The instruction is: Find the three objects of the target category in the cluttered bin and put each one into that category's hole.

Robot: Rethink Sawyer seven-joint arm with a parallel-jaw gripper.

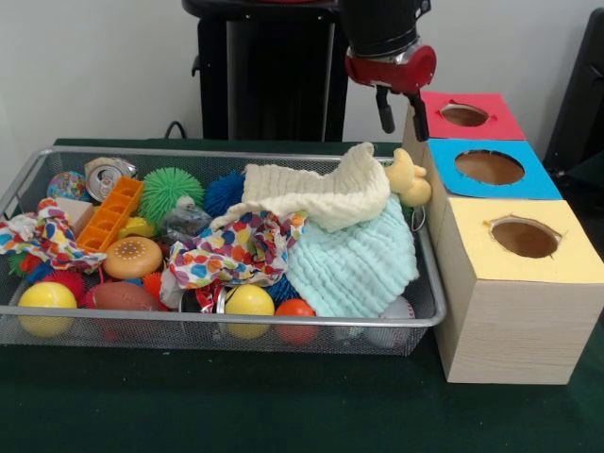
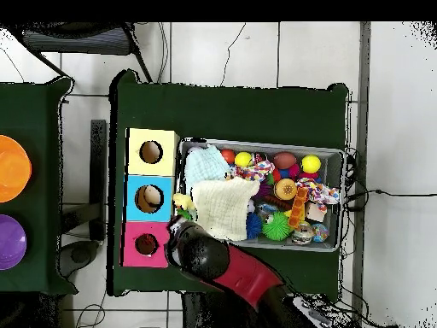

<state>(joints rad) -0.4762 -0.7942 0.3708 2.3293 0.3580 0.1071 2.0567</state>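
The wire mesh bin (image 1: 429,316) lies on the green table, full of clutter; it also shows in the overhead view (image 2: 335,152). A pale yellow soft toy (image 1: 409,179) leans on the bin's right rim against the boxes, and shows in the overhead view (image 2: 183,202). The orange striped toy and the brown toy are in plain view. The round hole in the red top (image 1: 464,115) is empty; it also shows in the overhead view (image 2: 146,244). My gripper (image 1: 406,132) hangs open and empty above the bin's far right corner, just left of the red box and above the yellow toy.
A cream cloth (image 1: 316,193), a mint cloth (image 1: 354,264) and a spotted cloth (image 1: 241,250) cover much of the bin. Spiky balls (image 1: 170,189), an orange tray (image 1: 111,212) and smooth balls (image 1: 248,300) lie around them. The blue-topped hole (image 1: 489,167) and yellow-topped hole (image 1: 525,236) are nearer the camera.
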